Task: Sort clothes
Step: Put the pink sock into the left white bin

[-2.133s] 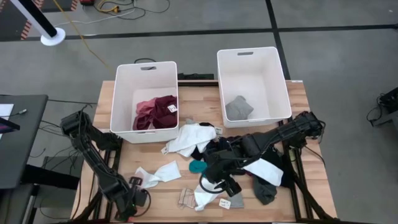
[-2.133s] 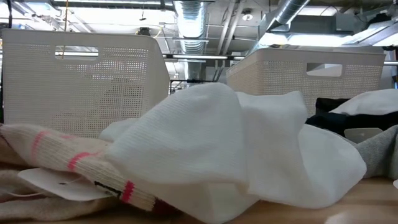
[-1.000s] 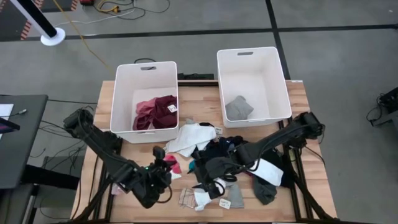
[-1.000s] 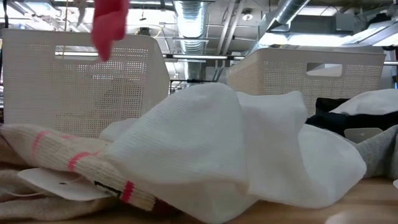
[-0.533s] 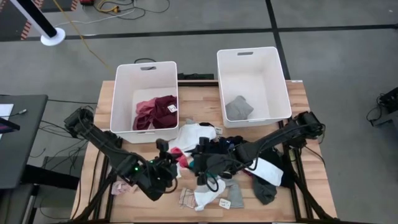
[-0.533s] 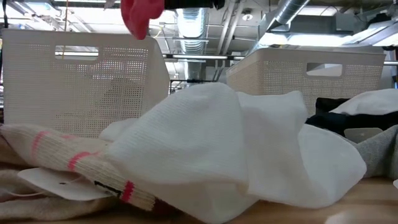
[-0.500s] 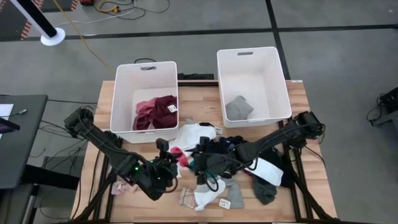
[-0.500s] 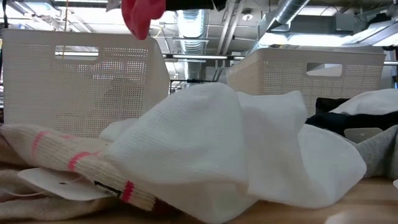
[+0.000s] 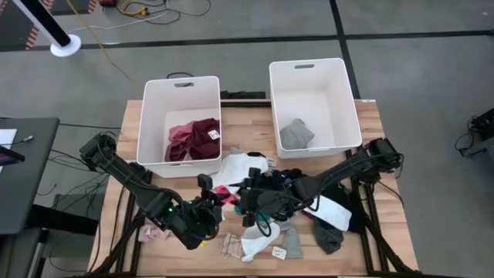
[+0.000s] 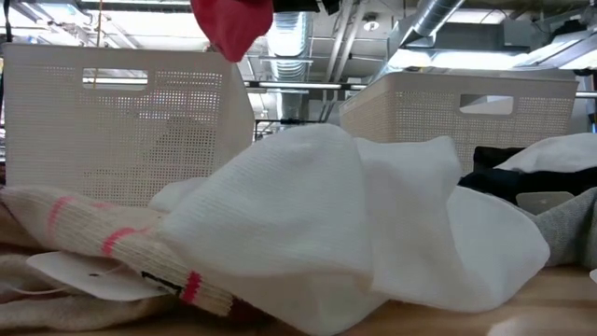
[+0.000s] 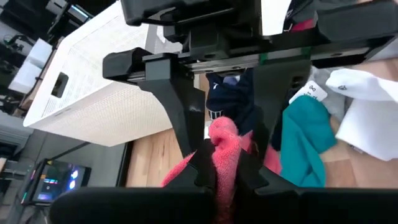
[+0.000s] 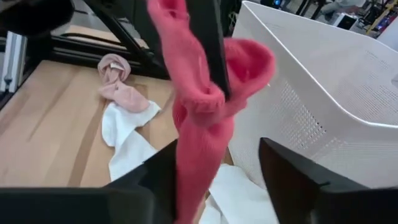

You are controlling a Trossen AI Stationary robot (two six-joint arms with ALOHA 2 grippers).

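Even, bright overhead light, soft shadows; glare on ceiling fixtures (low view), near fingers blurred in wrist views.

Two white plastic bins (image 9: 179, 123) (image 9: 312, 104) stand side by side on the wooden table (image 9: 363, 116), beyond both grippers' working area.

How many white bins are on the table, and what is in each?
2. The left bin holds pink and maroon garments; the right bin holds one grey garment. Anything under those clothes would be hidden.
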